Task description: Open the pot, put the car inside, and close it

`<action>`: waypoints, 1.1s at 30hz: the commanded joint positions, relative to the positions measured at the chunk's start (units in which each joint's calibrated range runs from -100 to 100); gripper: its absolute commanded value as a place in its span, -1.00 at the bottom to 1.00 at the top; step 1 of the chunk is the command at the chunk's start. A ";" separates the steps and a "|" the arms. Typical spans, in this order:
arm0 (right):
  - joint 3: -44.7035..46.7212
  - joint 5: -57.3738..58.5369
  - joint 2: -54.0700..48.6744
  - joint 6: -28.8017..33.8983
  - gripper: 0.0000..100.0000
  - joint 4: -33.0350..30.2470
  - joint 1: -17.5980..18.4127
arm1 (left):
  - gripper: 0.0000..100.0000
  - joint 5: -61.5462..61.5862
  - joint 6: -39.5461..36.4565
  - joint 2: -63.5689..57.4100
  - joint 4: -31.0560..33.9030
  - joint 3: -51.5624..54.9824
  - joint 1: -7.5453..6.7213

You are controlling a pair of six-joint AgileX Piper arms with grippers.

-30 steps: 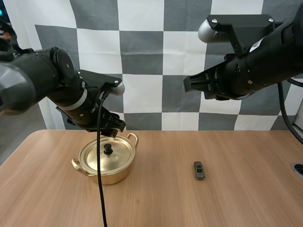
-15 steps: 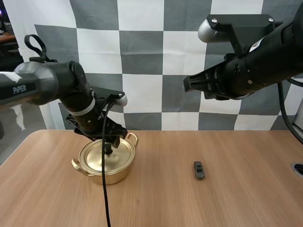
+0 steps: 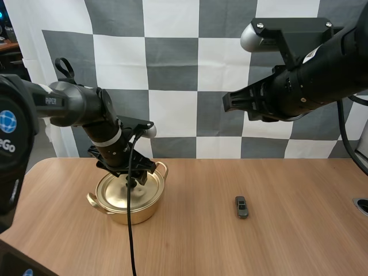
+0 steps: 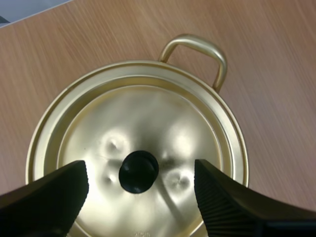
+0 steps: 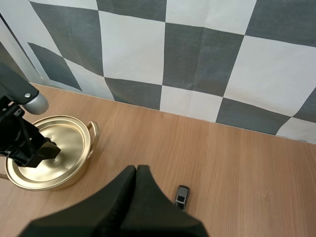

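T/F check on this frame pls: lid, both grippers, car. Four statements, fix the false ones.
1. The lid sits on the pot. True.
2. The left gripper is shut on the lid's knob. False: it is open, with one finger on each side of the knob and a gap on both sides.
3. The car is inside the pot. False: it lies on the table, apart from the pot, on the right arm's side.
4. The right gripper is shut on nothing, held above the table. True.

Car (image 3: pixel 242 207) alone on table (image 3: pixel 299 241), well apart from pot (image 3: pixel 131 215); lid (image 3: pixel 112 193) on.
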 commanded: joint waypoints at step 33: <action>0.03 0.04 0.02 -0.01 -1.00 0.05 -0.03 | -0.03 -4.97 0.25 4.40 -0.70 -0.02 -0.03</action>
